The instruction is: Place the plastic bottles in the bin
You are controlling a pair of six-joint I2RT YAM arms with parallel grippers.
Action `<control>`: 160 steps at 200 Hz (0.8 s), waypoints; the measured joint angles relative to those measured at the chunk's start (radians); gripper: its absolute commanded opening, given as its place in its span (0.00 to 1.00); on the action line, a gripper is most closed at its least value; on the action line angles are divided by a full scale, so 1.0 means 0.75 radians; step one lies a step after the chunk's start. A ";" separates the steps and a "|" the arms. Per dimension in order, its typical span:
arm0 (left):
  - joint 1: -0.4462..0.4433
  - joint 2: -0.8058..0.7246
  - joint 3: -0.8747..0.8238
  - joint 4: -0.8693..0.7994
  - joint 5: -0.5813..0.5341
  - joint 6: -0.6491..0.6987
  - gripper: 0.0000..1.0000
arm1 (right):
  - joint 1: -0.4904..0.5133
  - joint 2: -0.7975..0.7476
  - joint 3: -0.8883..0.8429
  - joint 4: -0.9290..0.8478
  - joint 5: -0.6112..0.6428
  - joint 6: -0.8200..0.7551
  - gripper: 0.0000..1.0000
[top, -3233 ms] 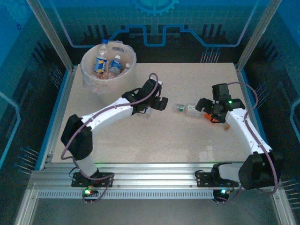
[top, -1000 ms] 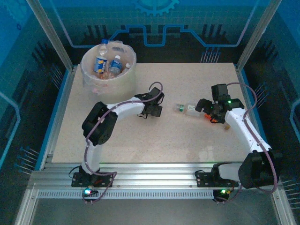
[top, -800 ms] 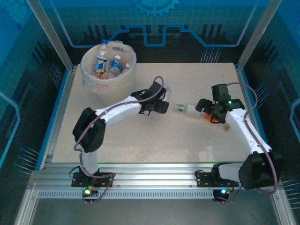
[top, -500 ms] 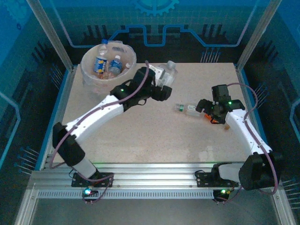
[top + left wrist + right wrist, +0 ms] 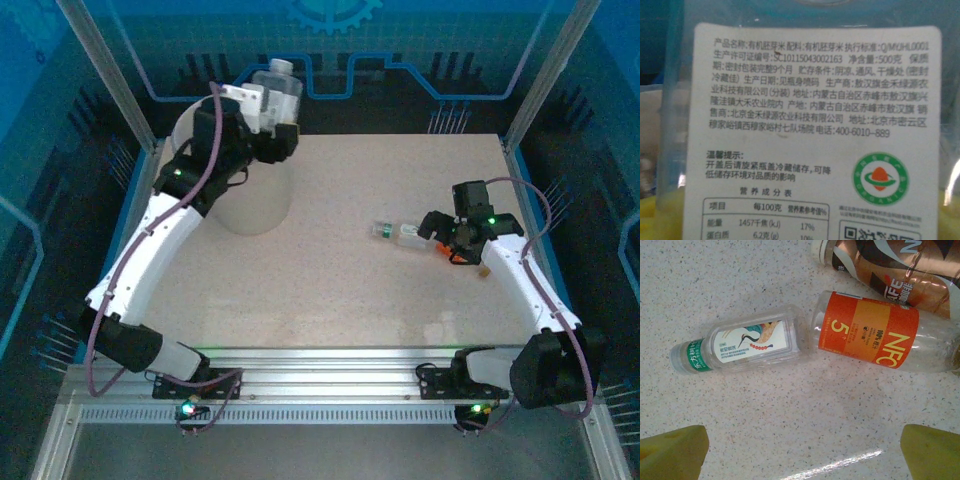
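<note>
Could miss the bin [image 5: 255, 205] if released now, left fingers [image 5: 283, 132] clamped on clear bottle [image 5: 280, 92] near the bin's rim; right fingers [image 5: 670, 450] apart.

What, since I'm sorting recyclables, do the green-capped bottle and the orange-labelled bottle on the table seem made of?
Green-capped clear bottle: likely thin clear plastic, glossy; the speckled table shows through its wall. Orange-labelled clear bottle: probably the same plastic, its bare end see-through and glinting; the label looks like printed film, perhaps paper.
</note>
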 measured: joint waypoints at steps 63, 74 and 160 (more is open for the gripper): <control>0.207 0.094 0.139 -0.097 0.037 -0.007 0.66 | 0.001 0.000 0.000 0.000 -0.005 0.000 1.00; 0.226 0.125 0.156 -0.117 0.039 -0.013 0.66 | 0.001 0.000 0.000 0.000 -0.005 0.000 1.00; 0.289 0.305 0.199 -0.248 0.062 -0.053 0.73 | 0.001 0.000 0.000 0.001 -0.005 0.000 1.00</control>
